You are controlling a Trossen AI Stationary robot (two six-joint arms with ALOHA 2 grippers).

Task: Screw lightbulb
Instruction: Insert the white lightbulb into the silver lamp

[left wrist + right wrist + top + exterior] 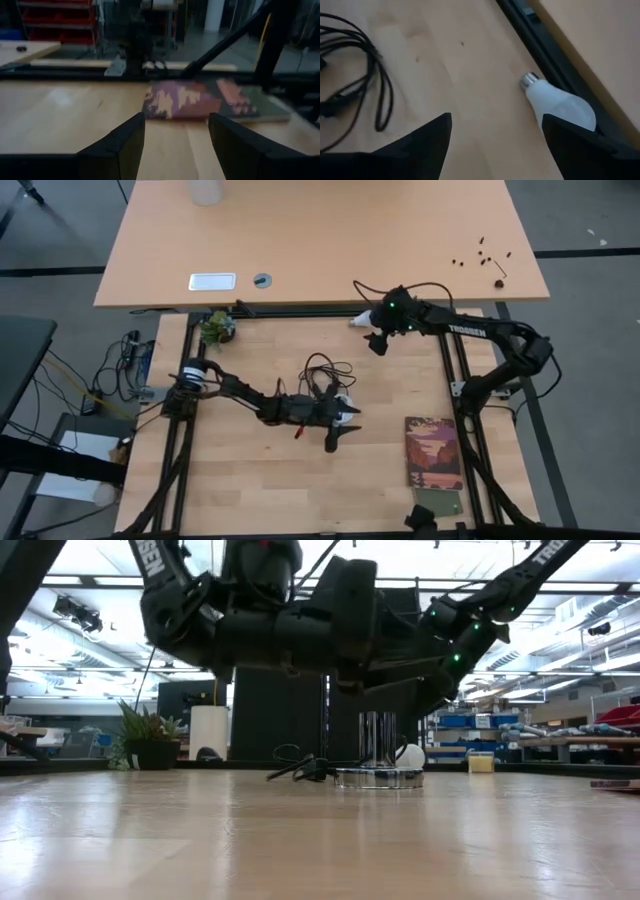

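Note:
The white lightbulb [560, 103] lies on its side on the wooden table, against the black rail at the far edge, and it also shows in the high view [357, 321]. My right gripper [495, 145] hovers open just above and beside the lightbulb [368, 330], touching nothing. The silver socket disc [378, 777] with its black cord [320, 372] stands mid-table. My left gripper [345, 430] is open and empty just near of the socket, pointing toward the booklet [200, 100].
A booklet [433, 451] lies at the near right of the table. A small potted plant [216, 328] stands at the far left corner. A black rail [545, 45] runs along the far edge, with a second tabletop [320, 240] beyond it.

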